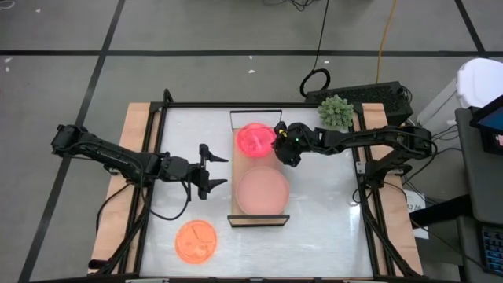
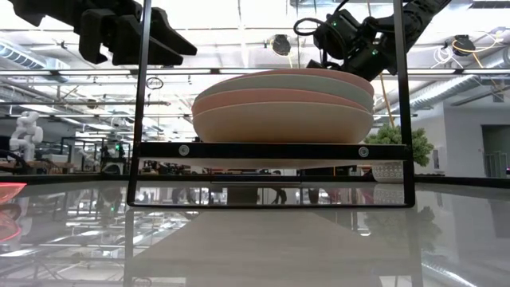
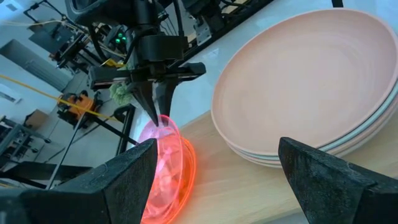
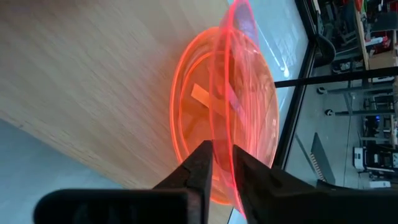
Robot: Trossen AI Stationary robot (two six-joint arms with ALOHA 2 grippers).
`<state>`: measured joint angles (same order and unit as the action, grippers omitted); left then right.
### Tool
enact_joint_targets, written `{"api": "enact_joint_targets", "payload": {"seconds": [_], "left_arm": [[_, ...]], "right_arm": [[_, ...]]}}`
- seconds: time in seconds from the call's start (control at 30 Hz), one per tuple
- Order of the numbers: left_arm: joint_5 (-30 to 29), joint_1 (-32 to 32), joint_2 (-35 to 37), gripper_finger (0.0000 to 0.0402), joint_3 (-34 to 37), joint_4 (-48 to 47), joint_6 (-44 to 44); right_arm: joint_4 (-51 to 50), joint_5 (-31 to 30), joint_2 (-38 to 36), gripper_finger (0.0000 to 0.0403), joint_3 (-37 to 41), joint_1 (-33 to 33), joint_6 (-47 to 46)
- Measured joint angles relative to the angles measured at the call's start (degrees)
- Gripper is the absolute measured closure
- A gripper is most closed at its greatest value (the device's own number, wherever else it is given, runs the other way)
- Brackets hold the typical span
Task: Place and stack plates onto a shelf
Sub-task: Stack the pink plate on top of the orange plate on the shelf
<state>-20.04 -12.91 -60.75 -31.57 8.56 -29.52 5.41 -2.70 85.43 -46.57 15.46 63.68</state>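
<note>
The light-wood shelf (image 1: 236,163) stands mid-table. Its near half carries a stack of large plates (image 1: 262,191), dusty pink on top, seen edge-on in the low view (image 2: 283,108). At its far end lie small translucent plates, hot-pink over orange. My right gripper (image 1: 276,142) is shut on the topmost one, which is tipped up over a flat one (image 4: 193,118). My left gripper (image 1: 224,171) hovers open to the left of the shelf, touching nothing. An orange plate (image 1: 195,240) lies flat on the table near the near edge. My right gripper (image 4: 225,163) pinches the rim (image 4: 227,140) of the hot-pink plate between its two fingers, one on each face. In the left wrist view the fingers (image 3: 157,102) point down at it from above. The plate stands steeply tilted, its lower edge down at the plate lying beneath it.
A spiky green plant (image 1: 335,112) sits at the table's far right corner, behind the right arm. Black wire frames close the shelf's short ends (image 2: 271,150). The glossy white tabletop (image 1: 322,212) lies bare right of the shelf and between the left gripper and the orange plate.
</note>
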Motion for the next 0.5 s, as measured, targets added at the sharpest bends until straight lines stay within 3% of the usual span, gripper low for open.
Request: {"api": "enact_joint_targets", "payload": {"seconds": [0.5], "left_arm": [[0.51,0.02,-0.01,0.0062,0.00,-1.13,1.12]], "right_arm": [[-0.20,-0.04,0.00,0.0300,0.00,1.26,-6.81]]}}
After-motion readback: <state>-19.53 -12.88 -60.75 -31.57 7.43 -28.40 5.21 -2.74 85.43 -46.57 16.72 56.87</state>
